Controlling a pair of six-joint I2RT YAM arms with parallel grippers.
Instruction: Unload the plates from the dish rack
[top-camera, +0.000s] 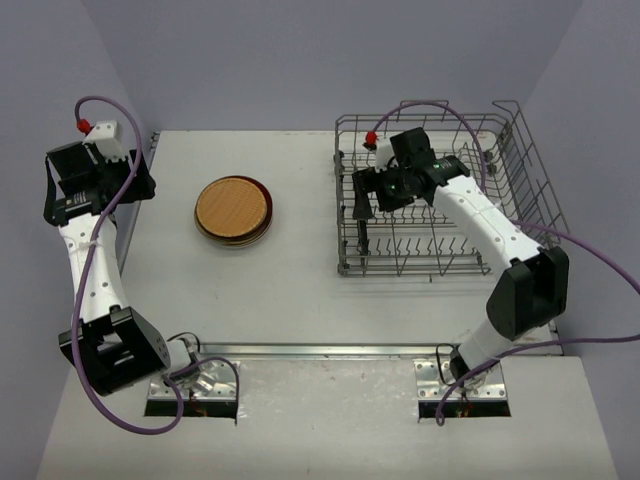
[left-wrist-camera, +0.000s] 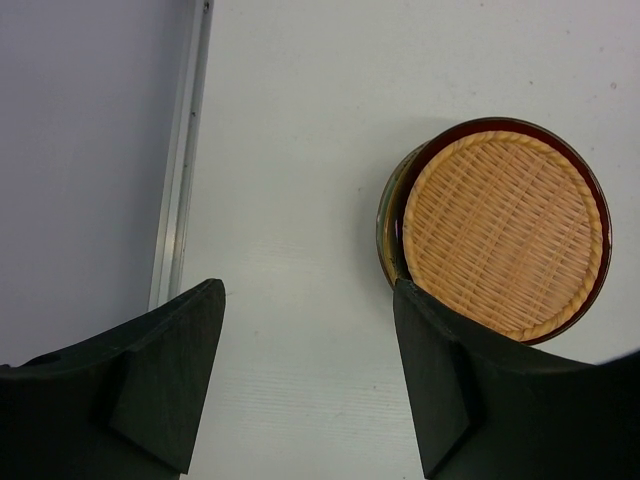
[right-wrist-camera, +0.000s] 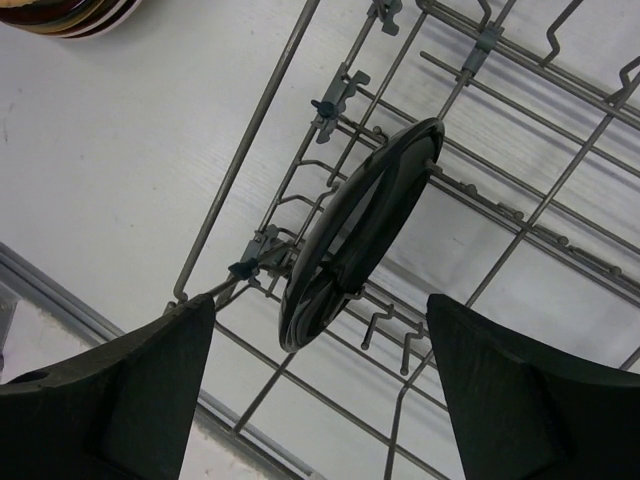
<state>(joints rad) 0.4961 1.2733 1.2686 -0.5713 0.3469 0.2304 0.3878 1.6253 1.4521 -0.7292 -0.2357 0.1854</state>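
A stack of plates (top-camera: 232, 210) with an orange-brown woven-look plate on top lies on the table left of centre; it also shows in the left wrist view (left-wrist-camera: 505, 240). The grey wire dish rack (top-camera: 440, 270) stands at the right. One black plate (top-camera: 359, 210) stands on edge between the tines at the rack's left end, and is clear in the right wrist view (right-wrist-camera: 360, 235). My right gripper (right-wrist-camera: 320, 390) is open above this plate without touching it; in the top view the right gripper (top-camera: 385, 187) hovers over the rack's left part. My left gripper (left-wrist-camera: 310, 380) is open and empty, raised left of the stack.
The rack's wire side wall (right-wrist-camera: 250, 130) and upright tines surround the black plate. Tall loop handles (top-camera: 520, 120) rise at the rack's far right. A metal strip (left-wrist-camera: 180, 180) runs along the table's left edge. Purple cables hang from both arms.
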